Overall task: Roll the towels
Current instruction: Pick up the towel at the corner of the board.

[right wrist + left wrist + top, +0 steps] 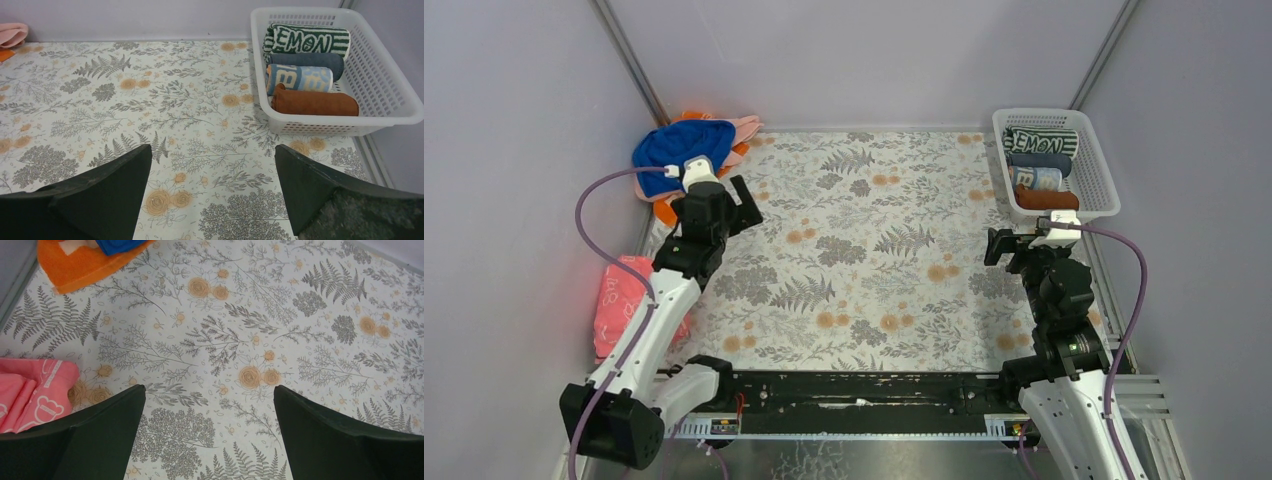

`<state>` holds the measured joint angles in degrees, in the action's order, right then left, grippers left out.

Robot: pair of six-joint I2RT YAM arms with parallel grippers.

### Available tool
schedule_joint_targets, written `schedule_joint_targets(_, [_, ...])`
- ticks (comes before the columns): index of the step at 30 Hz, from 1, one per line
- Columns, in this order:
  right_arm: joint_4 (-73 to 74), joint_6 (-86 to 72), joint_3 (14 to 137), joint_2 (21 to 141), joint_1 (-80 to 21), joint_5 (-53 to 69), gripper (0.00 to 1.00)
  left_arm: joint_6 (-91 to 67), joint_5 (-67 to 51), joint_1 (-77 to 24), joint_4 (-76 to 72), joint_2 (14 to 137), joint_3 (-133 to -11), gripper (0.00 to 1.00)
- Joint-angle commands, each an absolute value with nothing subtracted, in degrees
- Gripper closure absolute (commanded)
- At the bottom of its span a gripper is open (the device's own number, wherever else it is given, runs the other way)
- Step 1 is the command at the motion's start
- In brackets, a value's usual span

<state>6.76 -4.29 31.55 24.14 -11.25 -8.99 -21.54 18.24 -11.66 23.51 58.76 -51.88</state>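
Four towels lay rolled side by side in the white lattice basket (395, 97) at the table's far right corner. A green-and-white striped roll (306, 38) with lettering sat at the back, then a dark grey roll (307, 61), a blue-orange-white lettered roll (299, 79), and a brown roll (316, 102) nearest the arms. Three more were heaped unrolled at the far left corner. A royal blue towel (682, 145) lay on top, an orange towel (665, 211) poked out beneath it, and a pale pink towel (746, 128) was bunched behind. The left gripper (208, 390) hung near that heap, jaws spread wide with nothing between them. The right gripper (213, 147) hung just short of the basket, equally spread and empty. A reddish-pink flat item (619, 300) with white print lay at the left edge beside the left arm. The table cover (864, 250) was a pale cloth printed with grey ferns and orange blossoms. Plain lilac-grey walls (864, 60) closed in the space on three sides, and a black rail (854, 395) ran along the near edge between the arm bases.
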Motion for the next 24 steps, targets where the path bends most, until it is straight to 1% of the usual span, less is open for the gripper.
schedule_joint_targets(1, [3.3,-3.3,31.7,23.7,-11.6,-8.0,0.01,-20.6,18.5,-10.2,18.5,58.6,-52.6,0.0])
schedule_joint_targets(6, [3.4,-3.4,31.9,23.8,-11.6,-6.9,0.01,-19.7,19.7,-8.0,19.0,66.4,-58.1,0.0])
schedule_joint_targets(17, [3.5,-3.6,31.1,22.4,-11.6,-4.2,0.01,-17.5,25.2,-1.9,10.8,94.6,-76.0,0.0])
schedule_joint_targets(24, [3.8,-3.8,31.1,23.5,-11.6,-2.7,0.01,-13.1,26.6,1.7,9.6,114.2,-92.8,0.01])
